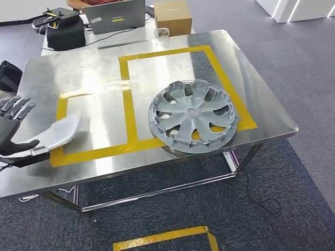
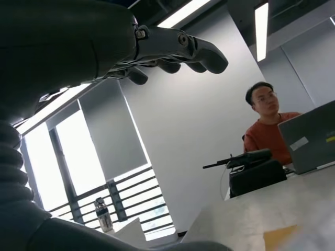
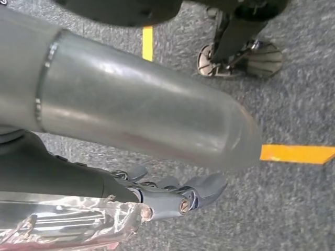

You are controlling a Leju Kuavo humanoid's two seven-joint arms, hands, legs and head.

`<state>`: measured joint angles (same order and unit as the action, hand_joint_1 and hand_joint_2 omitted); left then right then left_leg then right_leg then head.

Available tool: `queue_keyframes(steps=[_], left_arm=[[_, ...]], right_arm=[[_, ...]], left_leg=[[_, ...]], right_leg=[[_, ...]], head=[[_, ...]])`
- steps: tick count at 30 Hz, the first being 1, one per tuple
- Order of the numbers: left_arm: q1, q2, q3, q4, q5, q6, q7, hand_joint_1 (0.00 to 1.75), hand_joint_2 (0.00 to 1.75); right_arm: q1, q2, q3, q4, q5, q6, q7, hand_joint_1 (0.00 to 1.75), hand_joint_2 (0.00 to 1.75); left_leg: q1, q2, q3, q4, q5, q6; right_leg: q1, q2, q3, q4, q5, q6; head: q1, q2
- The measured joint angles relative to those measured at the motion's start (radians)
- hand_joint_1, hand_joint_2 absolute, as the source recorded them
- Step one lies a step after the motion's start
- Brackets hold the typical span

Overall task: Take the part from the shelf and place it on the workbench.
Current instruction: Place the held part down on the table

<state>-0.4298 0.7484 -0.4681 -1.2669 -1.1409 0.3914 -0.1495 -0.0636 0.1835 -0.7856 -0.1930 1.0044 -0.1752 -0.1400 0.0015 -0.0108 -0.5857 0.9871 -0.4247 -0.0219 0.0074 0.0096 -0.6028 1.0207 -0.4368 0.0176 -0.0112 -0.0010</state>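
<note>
The part (image 1: pixel 62 131), a long curved silver-grey piece, lies on the steel workbench (image 1: pixel 99 65) across the left edge of the left yellow-taped square. My left hand (image 1: pixel 13 130) is at its near end, by the bench's left corner. Its dark fingers (image 2: pixel 178 49) are spread and straight with nothing between them. The thumb lies right beside the part's end; I cannot tell whether it touches. My right hand (image 3: pixel 174 191) hangs low over grey carpet and grips nothing.
A grey hubcap (image 1: pixel 192 116) lies in the right taped square and overhangs the front edge. At the back stand a laptop (image 1: pixel 115 15), a black bag (image 1: pixel 65 31) and a cardboard box (image 1: pixel 172 15). A person (image 2: pixel 268 130) sits behind the laptop. Yellow tape (image 1: pixel 166 238) marks the floor.
</note>
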Motion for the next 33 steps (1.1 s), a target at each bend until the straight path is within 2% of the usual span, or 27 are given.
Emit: queue_keyframes(steps=[1, 3, 5, 6, 7, 8, 9, 11, 12, 13, 16, 17, 18, 21, 22, 23, 24, 27, 28, 29, 31, 32, 33], left_arm=[[0.002, 0.001, 0.003, -0.002, 0.001, 0.004, 0.000, 0.00, 0.00], [0.005, 0.004, 0.011, -0.005, 0.002, 0.012, 0.002, 0.00, 0.00], [0.012, 0.005, 0.016, -0.006, 0.002, 0.019, 0.003, 0.00, 0.00], [0.018, 0.005, 0.017, -0.006, 0.002, 0.022, 0.004, 0.00, 0.00], [0.026, 0.005, 0.018, -0.006, 0.002, 0.025, 0.006, 0.00, 0.00], [0.033, 0.005, 0.022, -0.007, 0.002, 0.028, 0.008, 0.00, 0.00], [0.038, 0.005, 0.027, -0.007, 0.003, 0.031, 0.012, 0.00, 0.00], [0.044, 0.005, 0.043, -0.007, 0.005, 0.038, 0.018, 0.00, 0.00], [0.047, 0.004, 0.050, -0.008, 0.007, 0.041, 0.020, 0.00, 0.00], [0.051, 0.004, 0.056, -0.009, 0.009, 0.043, 0.020, 0.00, 0.00], [0.066, 0.004, 0.066, -0.010, 0.014, 0.047, 0.020, 0.00, 0.00], [0.070, 0.004, 0.070, -0.010, 0.015, 0.047, 0.020, 0.00, 0.00], [0.072, 0.005, 0.074, -0.011, 0.017, 0.048, 0.020, 0.00, 0.00], [0.082, 0.006, 0.085, -0.012, 0.020, 0.048, 0.018, 0.00, 0.00], [0.087, 0.005, 0.087, -0.012, 0.021, 0.048, 0.017, 0.00, 0.00], [0.090, 0.005, 0.089, -0.012, 0.021, 0.048, 0.016, 0.00, 0.00], [0.093, 0.006, 0.091, -0.012, 0.022, 0.048, 0.016, 0.00, 0.00], [0.097, 0.008, 0.098, -0.013, 0.023, 0.048, 0.016, 0.00, 0.00], [0.097, 0.009, 0.100, -0.013, 0.023, 0.049, 0.016, 0.00, 0.00], [0.098, 0.010, 0.101, -0.014, 0.023, 0.049, 0.016, 0.00, 0.00], [0.099, 0.012, 0.103, -0.015, 0.023, 0.049, 0.016, 0.00, 0.00], [0.100, 0.013, 0.104, -0.015, 0.023, 0.049, 0.016, 0.00, 0.00], [0.101, 0.015, 0.105, -0.015, 0.023, 0.049, 0.016, 0.00, 0.00]], right_arm=[[0.001, 0.000, 0.000, 0.000, 0.000, 0.000, 0.000, 0.00, 0.00], [-0.001, 0.000, 0.000, 0.000, 0.001, 0.000, 0.000, 0.00, 0.00], [-0.001, 0.000, 0.000, 0.000, 0.002, 0.000, 0.000, 0.00, 0.00], [0.000, 0.000, 0.000, 0.000, 0.002, 0.000, 0.000, 0.00, 0.00], [0.001, 0.000, 0.000, 0.000, 0.002, 0.000, 0.000, 0.00, 0.00], [0.002, 0.000, 0.000, 0.000, 0.002, 0.000, 0.000, 0.00, 0.00], [0.003, 0.000, 0.000, 0.000, 0.003, -0.001, 0.000, 0.00, 0.00], [0.002, 0.000, 0.000, 0.000, 0.003, -0.001, 0.000, 0.00, 0.00], [0.001, 0.000, 0.000, 0.000, 0.003, -0.002, 0.000, 0.00, 0.00], [0.001, -0.001, 0.000, 0.000, 0.003, -0.002, 0.000, 0.00, 0.00], [0.003, -0.001, 0.000, 0.000, 0.002, -0.003, 0.000, 0.00, 0.00], [0.004, -0.001, 0.000, 0.000, 0.002, -0.003, 0.000, 0.00, 0.00], [0.004, -0.001, 0.000, 0.000, 0.002, -0.004, 0.000, 0.00, 0.00], [0.002, -0.001, 0.000, 0.000, 0.002, -0.004, 0.000, 0.00, 0.00], [0.002, -0.001, 0.000, 0.000, 0.002, -0.004, 0.001, 0.00, 0.00], [0.002, -0.001, 0.000, 0.000, 0.002, -0.004, 0.001, 0.00, 0.00], [0.002, -0.001, 0.000, 0.000, 0.002, -0.004, 0.001, 0.00, 0.00], [-0.003, -0.001, 0.000, 0.000, 0.002, -0.004, 0.001, 0.00, 0.00], [-0.004, -0.001, 0.000, 0.000, 0.002, -0.004, 0.001, 0.00, 0.00], [-0.006, -0.001, 0.000, 0.000, 0.002, -0.005, 0.001, 0.00, 0.00], [-0.004, -0.001, 0.000, 0.000, 0.002, -0.005, 0.001, 0.00, 0.00], [-0.003, -0.001, 0.000, 0.000, 0.002, -0.005, 0.001, 0.00, 0.00], [-0.003, -0.001, 0.000, 0.000, 0.002, -0.005, 0.001, 0.00, 0.00]], left_leg=[[0.001, 0.000, 0.000, 0.002, -0.003, -0.005], [0.003, 0.001, -0.025, 0.058, -0.042, -0.017], [0.006, 0.002, -0.089, 0.190, -0.108, -0.027], [0.008, 0.002, -0.119, 0.251, -0.128, -0.030], [0.009, 0.002, -0.138, 0.285, -0.132, -0.032], [0.011, 0.002, -0.138, 0.282, -0.118, -0.034], [0.013, 0.003, -0.119, 0.241, -0.088, -0.035], [0.018, 0.005, -0.048, 0.105, -0.024, -0.040], [0.018, 0.003, -0.021, 0.051, -0.006, -0.037], [0.018, 0.002, -0.006, 0.020, 0.002, -0.033], [0.015, -0.001, -0.011, 0.011, 0.007, -0.007], [0.016, 0.001, -0.014, 0.010, 0.011, 0.001], [0.017, 0.002, -0.018, 0.009, 0.016, 0.008], [0.014, 0.004, -0.036, 0.008, 0.030, 0.022], [0.012, 0.004, -0.043, 0.009, 0.036, 0.023], [0.010, 0.004, -0.051, 0.009, 0.042, 0.024], [0.009, 0.004, -0.059, 0.009, 0.048, 0.023], [0.006, 0.003, -0.078, 0.009, 0.070, 0.014], [0.006, 0.002, -0.081, 0.008, 0.078, 0.009], [0.007, 0.002, -0.082, 0.006, 0.087, 0.002], [0.010, 0.002, -0.083, 0.000, 0.101, -0.010], [0.011, 0.002, -0.087, 0.003, 0.091, -0.016], [0.012, 0.002, -0.096, 0.024, 0.062, -0.022]], right_leg=[[-0.002, 0.000, 0.001, -0.003, 0.002, -0.004], [-0.007, 0.000, 0.004, -0.010, 0.006, -0.012], [-0.009, 0.000, 0.005, -0.012, 0.006, -0.015], [-0.010, -0.001, 0.005, -0.012, 0.006, -0.015], [-0.010, -0.001, 0.005, -0.011, 0.007, -0.015], [-0.011, -0.001, 0.005, -0.010, 0.008, -0.014], [-0.012, -0.001, 0.005, -0.009, 0.008, -0.013], [-0.013, 0.001, 0.003, -0.002, 0.007, -0.005], [-0.012, 0.002, 0.000, 0.002, 0.006, 0.001], [-0.011, 0.003, -0.003, 0.005, 0.006, 0.007], [-0.011, 0.004, -0.010, 0.004, 0.008, 0.024], [-0.012, 0.003, -0.017, 0.016, -0.006, 0.029], [-0.012, 0.001, -0.030, 0.047, -0.034, 0.034], [-0.012, -0.002, -0.093, 0.229, -0.150, 0.040], [-0.012, -0.002, -0.102, 0.271, -0.169, 0.039], [-0.011, -0.002, -0.094, 0.279, -0.170, 0.036], [-0.010, -0.002, -0.065, 0.245, -0.154, 0.032], [-0.003, -0.001, 0.072, 0.045, -0.100, 0.017], [0.000, 0.000, 0.093, 0.007, -0.092, 0.014], [0.003, 0.000, 0.098, -0.008, -0.088, 0.012], [0.004, 0.000, 0.085, -0.010, -0.072, 0.001], [0.002, -0.002, 0.082, -0.013, -0.061, -0.007], [0.000, -0.004, 0.075, -0.017, -0.048, -0.015]], head=[[0.000, 0.000], [-0.002, 0.000], [-0.003, 0.000], [-0.003, 0.000], [-0.003, 0.000], [-0.003, 0.000], [-0.003, 0.000], [-0.004, 0.000], [-0.004, 0.000], [-0.004, 0.000], [-0.003, 0.000], [-0.002, 0.000], [0.000, 0.000], [0.003, 0.000], [0.002, 0.000], [0.002, 0.000], [0.002, 0.000], [0.002, 0.000], [0.002, 0.000], [0.001, 0.000], [0.002, 0.000], [0.001, 0.000], [0.000, 0.000]])
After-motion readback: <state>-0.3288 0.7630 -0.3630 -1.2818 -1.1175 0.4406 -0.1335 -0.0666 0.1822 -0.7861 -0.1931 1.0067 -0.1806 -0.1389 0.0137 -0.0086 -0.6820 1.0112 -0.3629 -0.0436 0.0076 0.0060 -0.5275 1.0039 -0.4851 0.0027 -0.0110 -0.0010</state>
